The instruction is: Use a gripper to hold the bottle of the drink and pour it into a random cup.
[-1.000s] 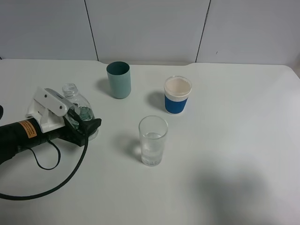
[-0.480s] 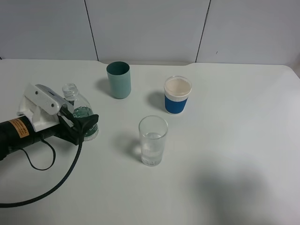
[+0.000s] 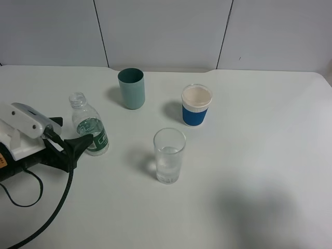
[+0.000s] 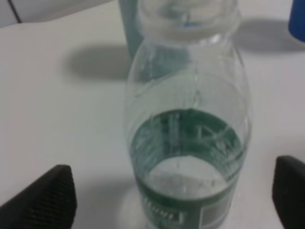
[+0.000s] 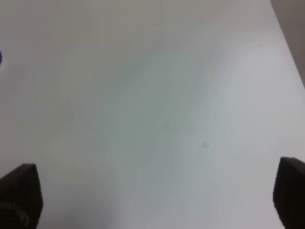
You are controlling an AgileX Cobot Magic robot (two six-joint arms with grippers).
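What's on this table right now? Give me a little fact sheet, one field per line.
Bottle: upright, capless, green label, standing free
Left gripper: jaws open, beside the bottle, not touching
Glass tumbler: some clear liquid inside
Teal cup: upright, at the back
White cup with blue sleeve: upright
Right gripper: jaws open over bare table

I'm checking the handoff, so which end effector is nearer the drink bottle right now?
Left. The left end effector sits open just beside the bottle, not touching. The right end effector is over bare table, outside the high view.

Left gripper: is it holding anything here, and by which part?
Nothing. The left gripper is open, its fingertips apart from the bottle, which stands upright on the table.
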